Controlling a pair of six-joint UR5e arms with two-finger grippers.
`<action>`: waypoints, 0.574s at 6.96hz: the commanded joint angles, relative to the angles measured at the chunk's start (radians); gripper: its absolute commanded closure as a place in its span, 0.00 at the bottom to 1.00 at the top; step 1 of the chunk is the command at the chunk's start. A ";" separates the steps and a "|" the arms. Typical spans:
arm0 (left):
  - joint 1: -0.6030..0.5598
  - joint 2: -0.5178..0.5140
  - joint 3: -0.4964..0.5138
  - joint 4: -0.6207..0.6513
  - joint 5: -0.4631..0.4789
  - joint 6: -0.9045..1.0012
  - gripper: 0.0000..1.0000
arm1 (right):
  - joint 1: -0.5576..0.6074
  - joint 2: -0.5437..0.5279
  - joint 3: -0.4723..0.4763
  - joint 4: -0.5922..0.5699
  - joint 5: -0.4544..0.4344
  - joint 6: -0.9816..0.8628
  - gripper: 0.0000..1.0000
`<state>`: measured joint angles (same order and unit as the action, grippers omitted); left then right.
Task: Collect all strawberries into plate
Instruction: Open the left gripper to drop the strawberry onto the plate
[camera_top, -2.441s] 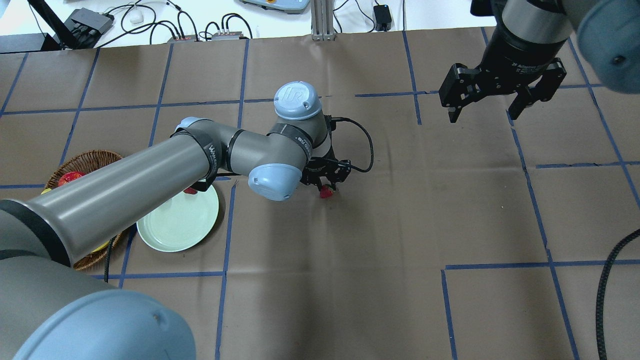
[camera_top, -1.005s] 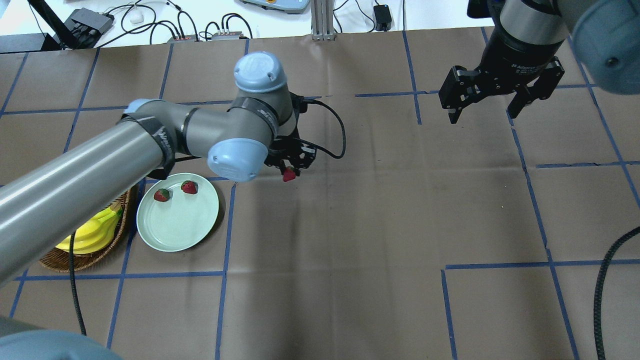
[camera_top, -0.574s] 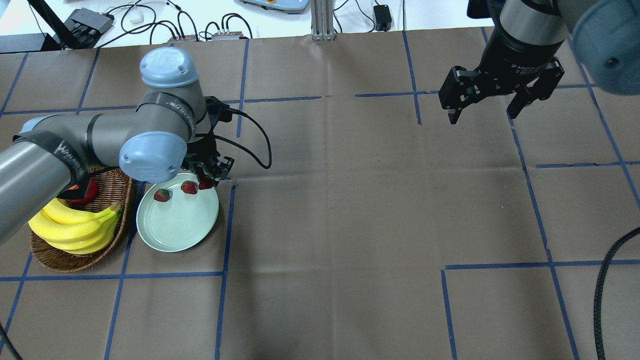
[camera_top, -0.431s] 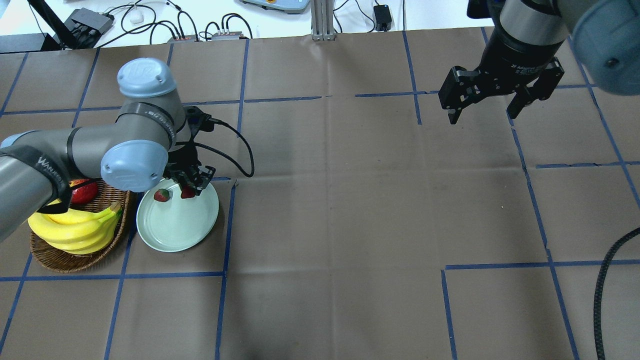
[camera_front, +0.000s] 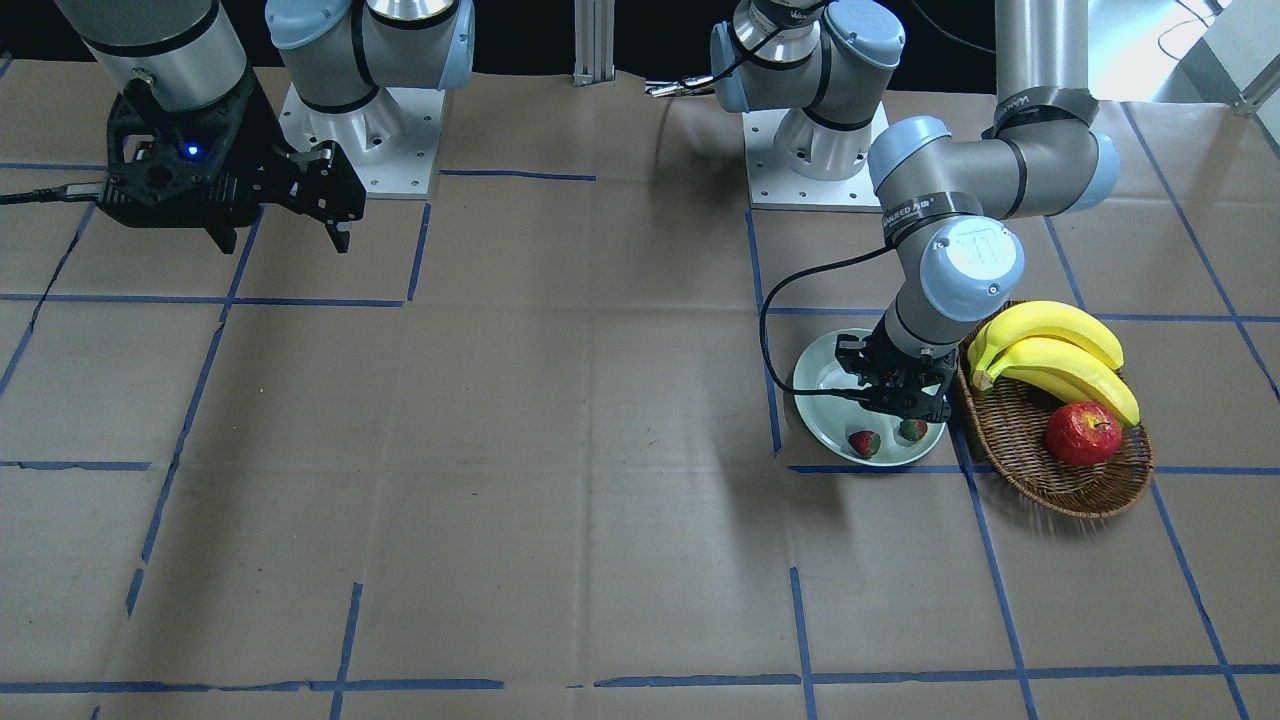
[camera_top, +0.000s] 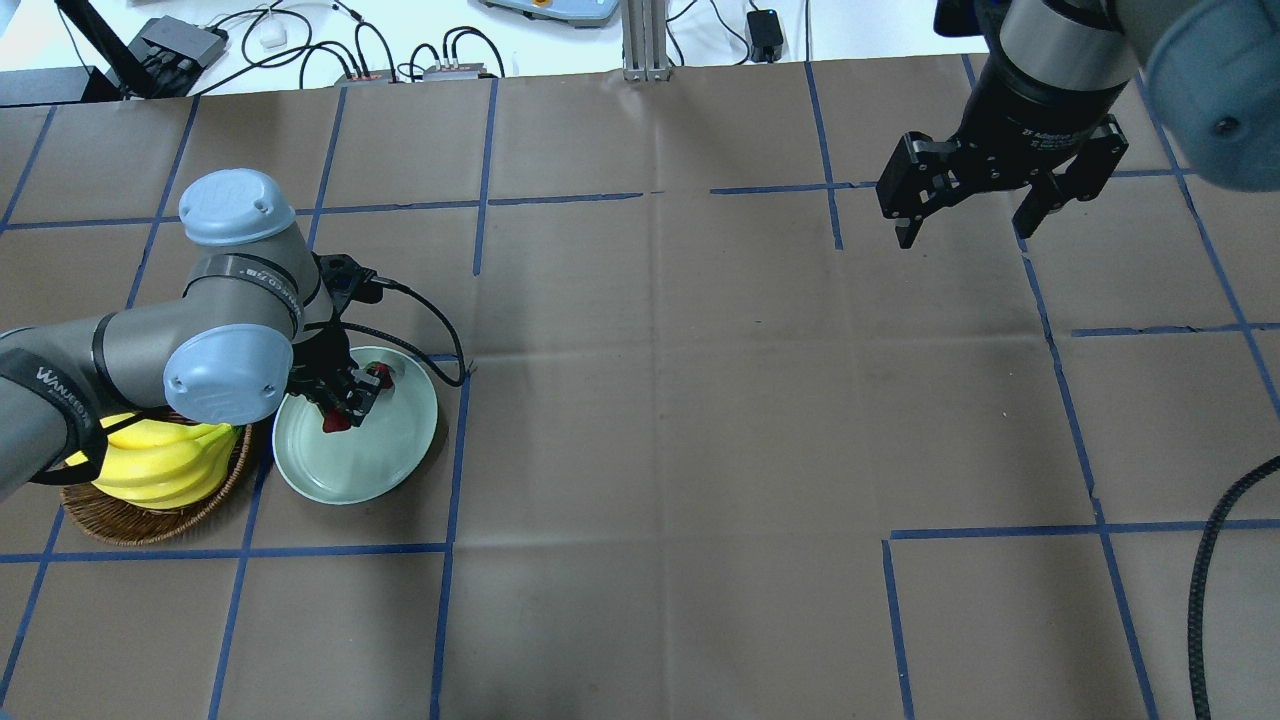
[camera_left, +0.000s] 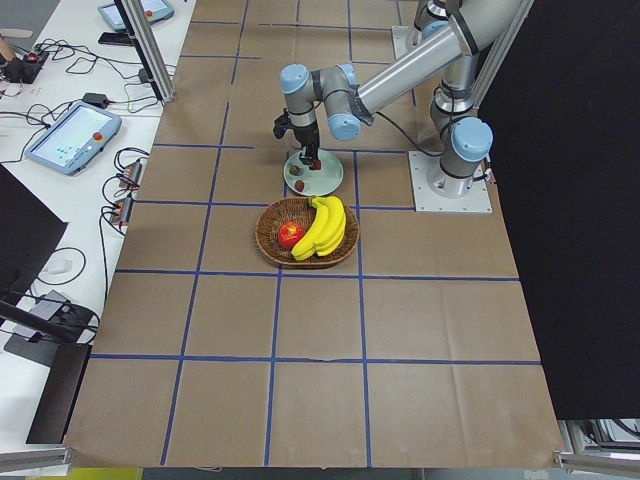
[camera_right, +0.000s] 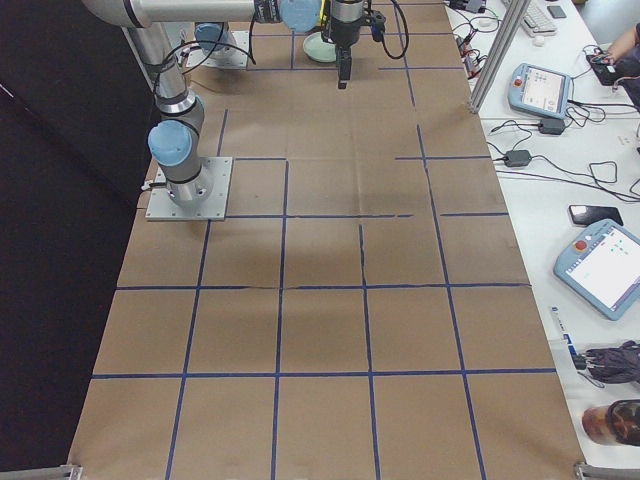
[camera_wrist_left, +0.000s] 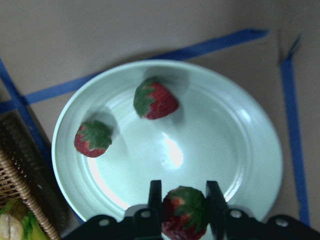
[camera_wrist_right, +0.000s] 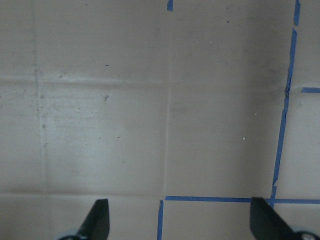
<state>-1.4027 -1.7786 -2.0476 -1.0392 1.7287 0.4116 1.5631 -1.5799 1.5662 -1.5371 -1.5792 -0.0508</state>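
Left wrist view: left gripper (camera_wrist_left: 184, 200) pinching third strawberry (camera_wrist_left: 184, 220) over plate (camera_wrist_left: 225, 145), near its rim | other strawberries (camera_wrist_left: 156, 99) already on plate | right gripper (camera_top: 965, 232) spread wide, empty | lower toward the bare centre before you release, so it can't roll off

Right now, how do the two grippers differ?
The left gripper is shut on a strawberry; the right gripper is open, with nothing between its fingers. The left gripper hangs over the plate; the right gripper hangs over brown paper, far from the plate. Both point down at the table.
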 joint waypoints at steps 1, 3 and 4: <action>0.004 0.011 0.000 0.004 0.000 -0.007 0.09 | 0.000 0.000 0.000 0.000 0.002 0.000 0.00; -0.028 0.039 0.003 -0.007 -0.024 -0.110 0.03 | 0.000 0.000 0.000 0.002 0.004 0.000 0.00; -0.045 0.066 0.003 -0.021 -0.100 -0.158 0.03 | 0.000 0.000 0.000 0.002 0.002 0.000 0.00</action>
<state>-1.4260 -1.7395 -2.0458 -1.0473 1.6900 0.3191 1.5631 -1.5800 1.5662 -1.5357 -1.5764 -0.0506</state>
